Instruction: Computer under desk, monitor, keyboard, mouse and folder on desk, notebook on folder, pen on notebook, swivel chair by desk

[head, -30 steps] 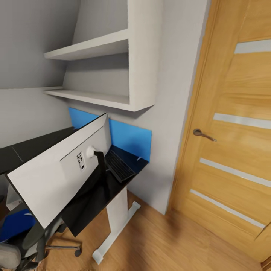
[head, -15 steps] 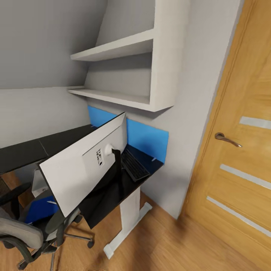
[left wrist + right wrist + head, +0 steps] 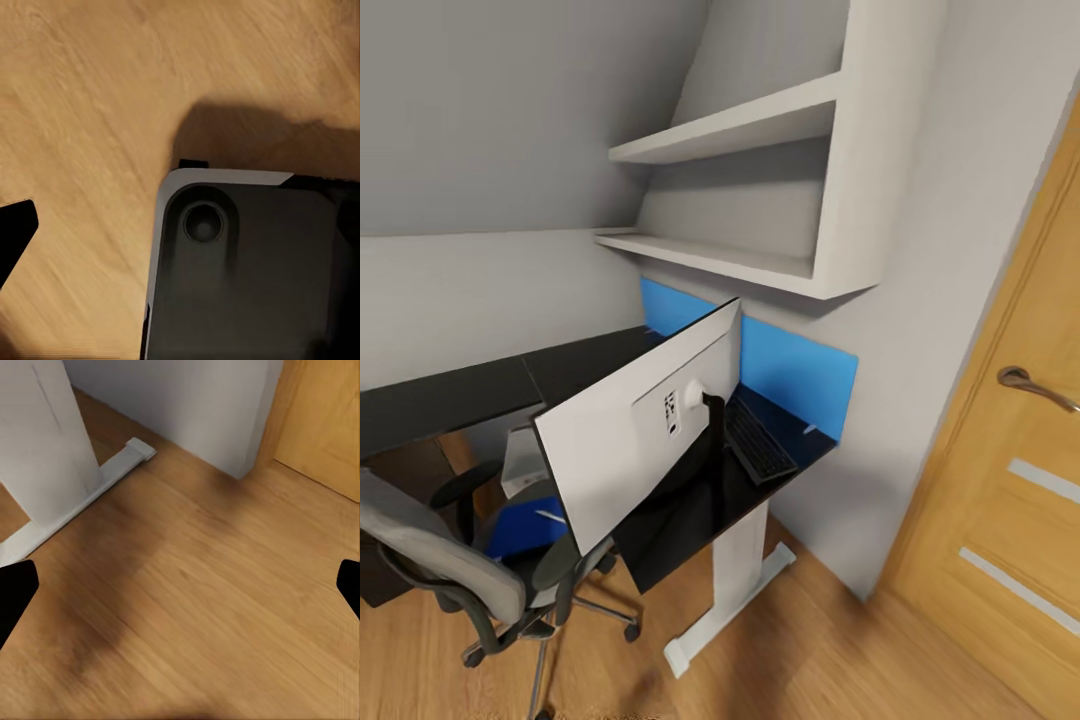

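On tabletop (image 3: 480, 385): monitor (image 3: 630, 435), keyboard (image 3: 760, 450). Folder (image 3: 525, 525) on chair (image 3: 450, 570), unmoved. Right hand (image 3: 180, 585) released; left hand: cannot tell.

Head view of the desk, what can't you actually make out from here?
- Monitor: only its grey back faces the camera, so the screen is hidden.
- Keyboard: its far end is behind the monitor.
- Folder on the swivel chair: partly covered by the monitor and armrest.
- Computer: mostly hidden under the desk.
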